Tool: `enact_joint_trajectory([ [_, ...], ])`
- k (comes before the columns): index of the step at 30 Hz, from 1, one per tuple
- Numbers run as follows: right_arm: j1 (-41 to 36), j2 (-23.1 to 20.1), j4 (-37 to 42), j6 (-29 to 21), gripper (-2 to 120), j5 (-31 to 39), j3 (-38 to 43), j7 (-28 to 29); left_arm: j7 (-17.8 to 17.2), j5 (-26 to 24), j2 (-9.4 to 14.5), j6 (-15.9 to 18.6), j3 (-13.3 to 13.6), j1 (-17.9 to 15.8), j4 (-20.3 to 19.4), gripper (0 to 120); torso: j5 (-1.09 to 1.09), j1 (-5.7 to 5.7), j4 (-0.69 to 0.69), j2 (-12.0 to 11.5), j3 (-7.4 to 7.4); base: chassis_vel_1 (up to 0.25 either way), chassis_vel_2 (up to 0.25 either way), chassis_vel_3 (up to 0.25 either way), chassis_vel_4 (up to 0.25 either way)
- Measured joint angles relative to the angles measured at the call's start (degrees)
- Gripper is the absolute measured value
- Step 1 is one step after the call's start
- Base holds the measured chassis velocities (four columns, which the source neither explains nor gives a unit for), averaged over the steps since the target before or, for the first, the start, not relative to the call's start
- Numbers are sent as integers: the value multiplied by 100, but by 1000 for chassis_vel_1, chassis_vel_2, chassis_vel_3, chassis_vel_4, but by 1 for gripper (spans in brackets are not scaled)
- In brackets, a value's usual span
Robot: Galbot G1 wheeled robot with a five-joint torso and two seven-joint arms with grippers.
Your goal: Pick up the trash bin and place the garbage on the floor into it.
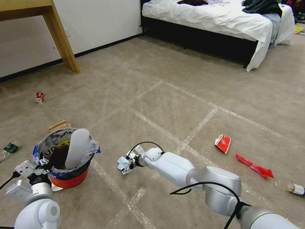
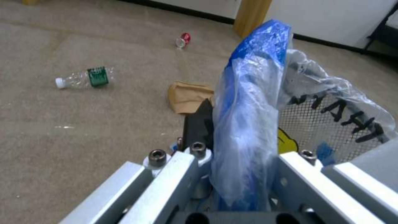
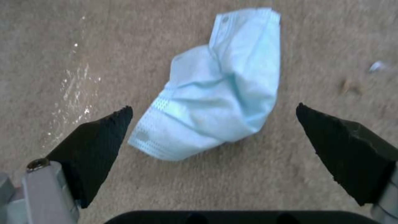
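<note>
The left gripper (image 1: 43, 163) pinches the trash bin (image 1: 68, 179) rim; just beside the bin, the right gripper (image 3: 213, 119), fingers (image 3: 97, 140) spread, straddles a crumpled face mask (image 3: 217, 93). Closing too high could miss the limp fabric.

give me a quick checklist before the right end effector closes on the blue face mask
1. Right end effector open: ok, fingers spread wide.
2. Blue face mask between the fingers: ok, it lies crumpled on the carpet, roughly centred.
3. Fingers low enough to pinch the mask: cannot tell.
4. Left end effector gripping the trash bin: ok, clamped on the bagged rim.
5. Room in the bin: ok, though a white foam piece stands in it.
</note>
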Motion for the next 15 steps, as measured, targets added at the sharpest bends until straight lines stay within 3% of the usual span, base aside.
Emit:
enact_joint_trajectory([
  [15,-476,0,-77,687,100,364,136,481,29,124,-48,-32,112,47,-11,4,0,0,0,0,0,0,0,0,0],
])
